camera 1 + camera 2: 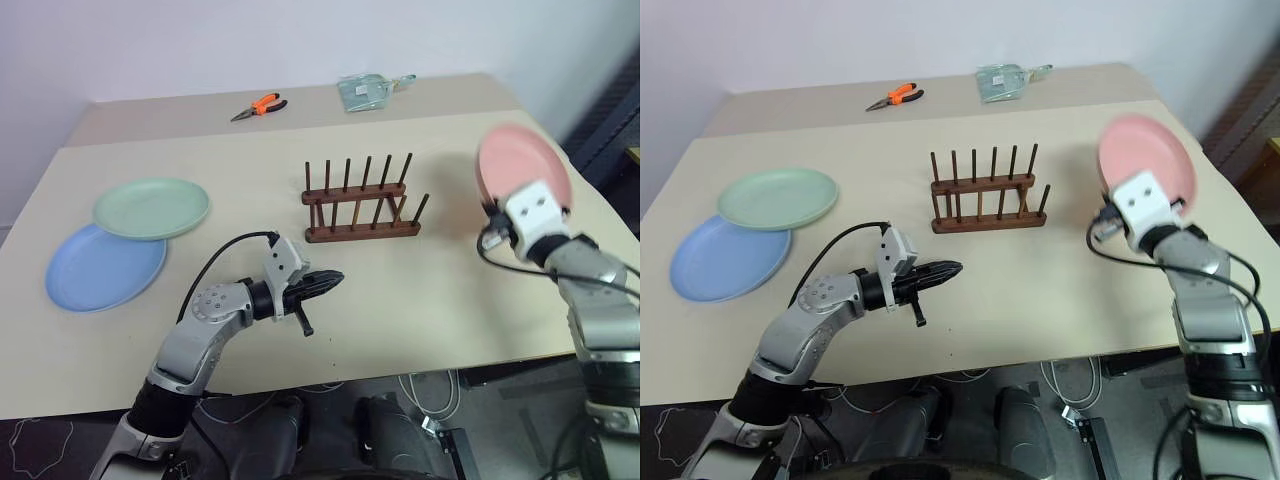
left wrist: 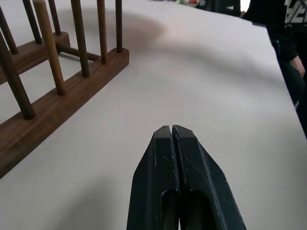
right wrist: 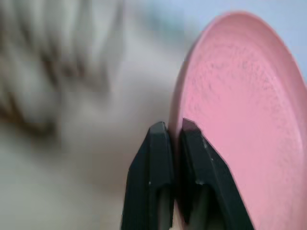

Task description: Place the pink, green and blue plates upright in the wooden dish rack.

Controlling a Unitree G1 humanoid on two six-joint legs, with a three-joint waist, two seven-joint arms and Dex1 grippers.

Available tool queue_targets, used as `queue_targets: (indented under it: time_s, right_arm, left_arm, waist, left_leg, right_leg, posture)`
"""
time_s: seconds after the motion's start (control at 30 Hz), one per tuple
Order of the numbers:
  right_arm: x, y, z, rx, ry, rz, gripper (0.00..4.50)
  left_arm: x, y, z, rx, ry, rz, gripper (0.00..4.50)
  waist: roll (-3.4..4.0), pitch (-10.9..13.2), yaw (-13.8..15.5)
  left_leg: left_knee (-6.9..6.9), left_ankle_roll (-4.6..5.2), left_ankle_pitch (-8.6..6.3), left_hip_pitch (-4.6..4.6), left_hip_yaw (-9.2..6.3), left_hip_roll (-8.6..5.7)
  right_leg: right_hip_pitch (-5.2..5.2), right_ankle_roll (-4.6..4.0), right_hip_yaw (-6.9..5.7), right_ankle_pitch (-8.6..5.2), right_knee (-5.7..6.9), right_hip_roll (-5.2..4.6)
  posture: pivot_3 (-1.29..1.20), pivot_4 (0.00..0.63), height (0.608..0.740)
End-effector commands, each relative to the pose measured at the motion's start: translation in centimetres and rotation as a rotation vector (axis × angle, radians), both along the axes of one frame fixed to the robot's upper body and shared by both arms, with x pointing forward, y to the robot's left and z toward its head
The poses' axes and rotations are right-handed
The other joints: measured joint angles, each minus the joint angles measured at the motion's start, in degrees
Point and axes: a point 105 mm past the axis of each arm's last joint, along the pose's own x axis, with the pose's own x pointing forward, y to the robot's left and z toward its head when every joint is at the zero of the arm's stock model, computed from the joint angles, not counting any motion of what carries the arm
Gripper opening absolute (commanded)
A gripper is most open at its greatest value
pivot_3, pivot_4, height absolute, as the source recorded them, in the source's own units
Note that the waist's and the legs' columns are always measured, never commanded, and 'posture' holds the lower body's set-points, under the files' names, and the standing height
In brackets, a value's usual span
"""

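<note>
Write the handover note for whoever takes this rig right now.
Right hand: shut on the pink plate, held upright above the table, right of the rack.
Left hand: shut, empty, above the table in front of the rack.
Green plate overlaps the blue plate at the table's left.
Done: pink plate picked up; rack empty.
Left: rack all three.

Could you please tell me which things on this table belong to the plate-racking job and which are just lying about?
Job: pink plate held by the right tool; green plate; blue plate; wooden dish rack.

Lying about: orange pliers; clear packet.
</note>
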Motion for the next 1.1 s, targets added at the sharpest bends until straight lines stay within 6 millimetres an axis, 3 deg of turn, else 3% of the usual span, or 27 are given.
queue_targets:
  time_s: [0.03, 0.1, 0.23, 0.67, 0.93, 1.03, 1.1]
  right_arm:
    - [-4.1, 5.2, 7.2, 0.343, -0.107, 0.398, 0.03]
    - [-4.9, 6.5, 7.9, 0.430, -0.073, 0.495, 0.03]
    - [-5.2, 8.3, 7.4, 0.505, 0.020, 0.603, 0.03]
    - [-1.7, 7.1, 4.4, 0.658, 0.200, 0.605, 0.03]
    - [-0.4, 5.4, 4.6, 0.808, 0.233, 0.611, 0.03]
    - [0.0, 5.1, 4.1, 0.779, 0.239, 0.578, 0.95]
    - [0.2, 4.9, 3.7, 0.713, 0.223, 0.534, 1.91]
  left_arm:
    - [0.6, 1.3, 0.9, -0.002, -0.052, 0.035, 0.00]
    - [0.6, 1.4, 0.9, 0.001, -0.056, 0.038, 0.00]
    - [0.6, 1.3, 0.9, -0.004, -0.058, 0.043, 0.00]
    - [0.0, 1.1, 0.8, -0.007, -0.050, 0.043, 0.00]
    - [-0.1, 1.1, 0.8, -0.004, -0.051, 0.042, 0.00]
    - [-0.1, 1.1, 0.8, -0.003, -0.050, 0.045, 0.00]
    - [-0.2, 1.2, 0.8, -0.005, -0.048, 0.049, 0.00]
  waist:
    - [-0.03, 0.0, 0.1]
    - [-0.12, 0.0, 0.3]
    - [-0.18, 0.0, 0.4]
    - [-0.14, 0.0, 0.1]
    - [-0.13, 0.0, 0.1]
    - [-0.13, 0.0, 0.1]
    - [-0.12, 0.0, 0.1]
  left_leg:
    - [-0.02, 0.00, 0.00, -0.01, -0.04, 0.00]
    - [-0.02, 0.01, -0.01, -0.04, -0.09, 0.00]
    - [0.03, 0.09, -0.05, -0.10, -0.13, -0.06]
    - [-0.07, 0.11, -0.06, -0.12, -0.05, -0.04]
    - [-0.08, 0.11, -0.06, -0.12, -0.04, -0.04]
    - [-0.08, 0.11, -0.06, -0.12, -0.04, -0.04]
    - [-0.08, 0.11, -0.06, -0.12, -0.04, -0.04]
  right_leg:
    - [-0.01, 0.00, -0.02, 0.00, -0.01, 0.00]
    - [-0.01, -0.01, -0.06, 0.00, -0.03, -0.01]
    - [0.10, -0.18, -0.09, -0.09, -0.31, -0.08]
    - [-0.02, -0.08, -0.04, -0.01, -0.34, -0.07]
    - [-0.02, -0.07, -0.04, -0.01, -0.34, -0.07]
    - [-0.02, -0.06, -0.03, 0.00, -0.35, -0.07]
    - [-0.02, -0.06, -0.04, 0.00, -0.35, -0.07]
  posture:
    - [0.00, 0.150, 0.729]
    - [0.00, 0.150, 0.729]
    - [0.00, 0.150, 0.729]
    - [0.00, 0.150, 0.729]
    - [0.00, 0.150, 0.729]
    - [0.00, 0.150, 0.729]
    - [0.00, 0.150, 0.729]
